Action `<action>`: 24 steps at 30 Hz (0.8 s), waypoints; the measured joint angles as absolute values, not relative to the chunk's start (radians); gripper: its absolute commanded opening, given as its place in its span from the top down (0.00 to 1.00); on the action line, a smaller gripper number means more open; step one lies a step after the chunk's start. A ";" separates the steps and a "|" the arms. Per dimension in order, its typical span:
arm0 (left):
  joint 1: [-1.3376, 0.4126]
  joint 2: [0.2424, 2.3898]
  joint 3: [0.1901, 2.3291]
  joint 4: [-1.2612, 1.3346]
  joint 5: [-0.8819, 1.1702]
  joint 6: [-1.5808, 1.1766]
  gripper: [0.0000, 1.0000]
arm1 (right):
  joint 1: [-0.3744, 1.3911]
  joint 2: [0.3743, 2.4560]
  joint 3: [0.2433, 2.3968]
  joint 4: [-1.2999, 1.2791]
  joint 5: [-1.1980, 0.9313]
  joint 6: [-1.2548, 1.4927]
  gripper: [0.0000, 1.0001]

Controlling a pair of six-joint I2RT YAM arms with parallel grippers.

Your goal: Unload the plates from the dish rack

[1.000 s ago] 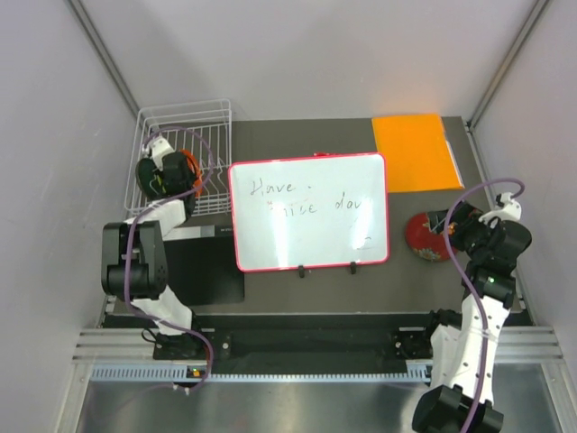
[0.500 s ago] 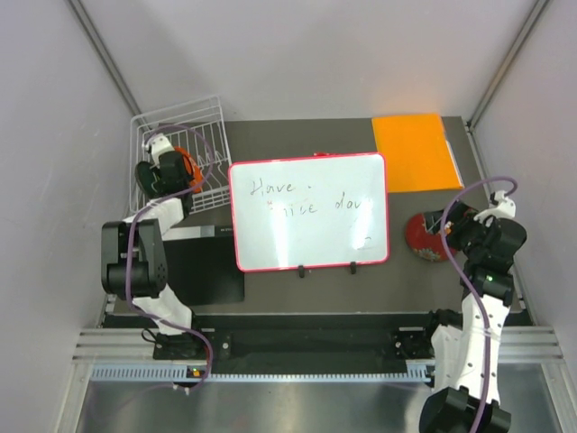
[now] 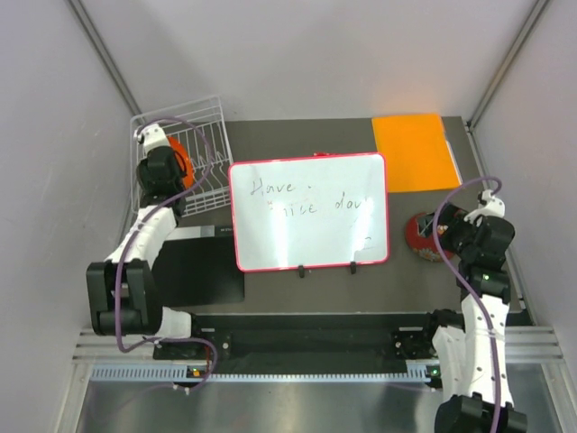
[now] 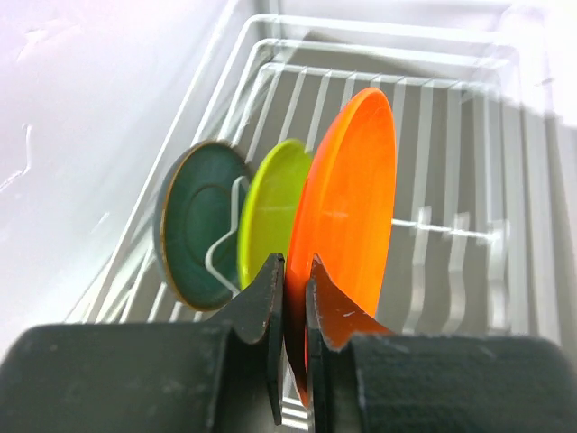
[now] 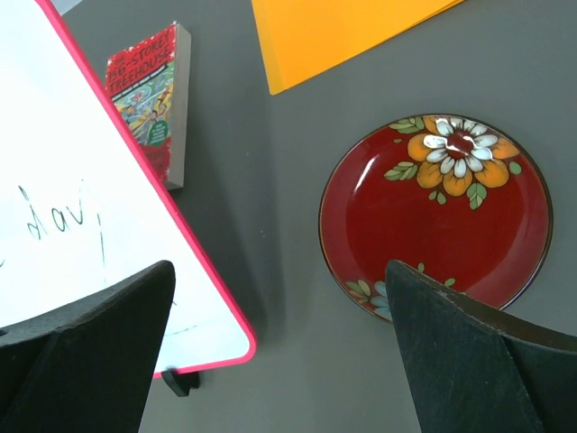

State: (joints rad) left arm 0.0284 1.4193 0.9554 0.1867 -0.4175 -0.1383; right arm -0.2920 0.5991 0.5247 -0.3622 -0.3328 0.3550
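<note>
The white wire dish rack (image 3: 206,117) stands at the far left of the table. In the left wrist view the dark green-teal plate (image 4: 194,225), the lime green plate (image 4: 270,203) and the orange plate (image 4: 356,198) stand on edge in the rack (image 4: 451,135). My left gripper (image 4: 295,271) is shut on the orange plate's near rim; in the top view the gripper (image 3: 171,167) is over the rack beside that plate (image 3: 184,161). The dark red floral plate (image 5: 437,212) lies flat on the table at the right (image 3: 420,233). My right gripper (image 5: 279,271) is open and empty above the red plate.
A red-framed whiteboard (image 3: 308,209) lies across the middle. An orange sheet (image 3: 415,151) lies at the back right. A small book (image 5: 149,95) lies beyond the whiteboard's corner. A black mat (image 3: 203,271) lies at the near left. Walls close in on both sides.
My left gripper has closed on the orange plate and risen, and the rack has shifted slightly left. My right gripper has barely moved.
</note>
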 measured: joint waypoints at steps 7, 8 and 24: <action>0.006 1.228 0.990 0.068 -0.333 -0.226 1.00 | -0.266 0.602 0.559 -0.397 -0.340 0.348 0.00; 0.004 1.198 1.002 0.044 -0.312 -0.247 1.00 | -0.264 0.600 0.574 -0.403 -0.345 0.348 0.00; -0.011 0.735 0.967 -0.213 0.078 -0.497 1.00 | -0.255 0.506 0.664 -0.465 -0.509 0.367 0.00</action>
State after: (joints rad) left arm -0.0113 0.7349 0.9668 -0.2127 0.0776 -0.4969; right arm -0.2550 0.5056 0.6643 -0.4652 -0.5095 0.3668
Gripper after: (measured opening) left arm 0.113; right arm 0.996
